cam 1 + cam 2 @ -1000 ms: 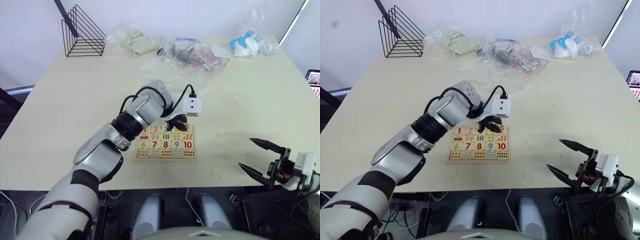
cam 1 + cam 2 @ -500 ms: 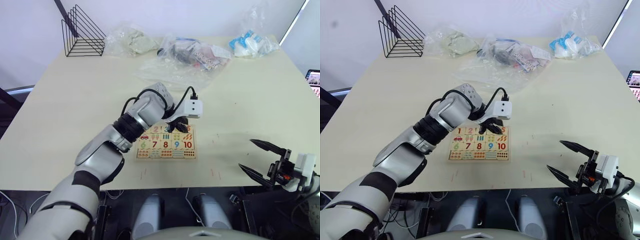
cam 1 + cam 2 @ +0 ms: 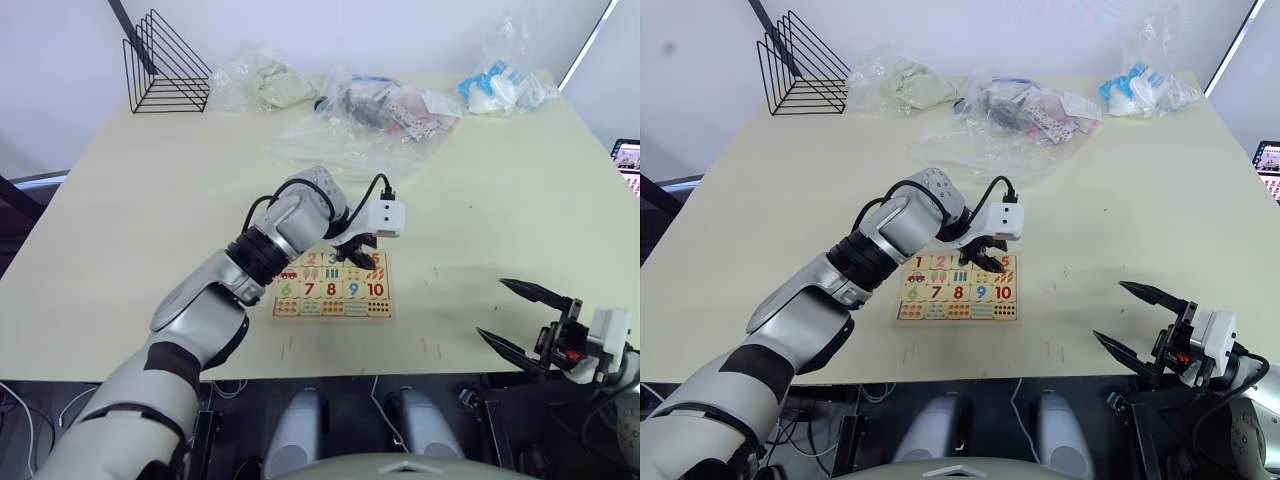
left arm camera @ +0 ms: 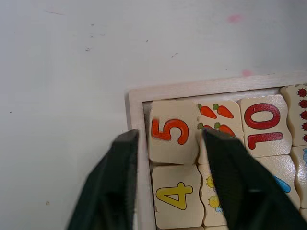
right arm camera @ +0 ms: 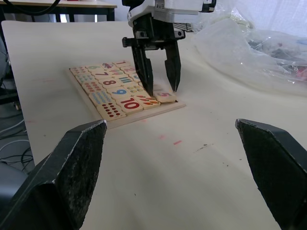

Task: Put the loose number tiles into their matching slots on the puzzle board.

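Hovering over the far right corner of the small pale wooden puzzle board [image 3: 332, 284], the left gripper [image 4: 168, 143] has its black fingers [image 4: 111, 187] spread open astride the square wooden tile printed with a red 5 [image 4: 171, 131], which is not fully seated in its corner slot beside the yellow 4 tile [image 4: 176, 195]. That board lies on the cream counter [image 3: 150, 200]. Near the counter's front right edge, the right gripper [image 3: 524, 316] hangs with fingers wide open, holding nothing

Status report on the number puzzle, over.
Left gripper open, straddling the 5 tile not fully seated in the puzzle board. Right gripper open, off to the side. Nothing in the way.
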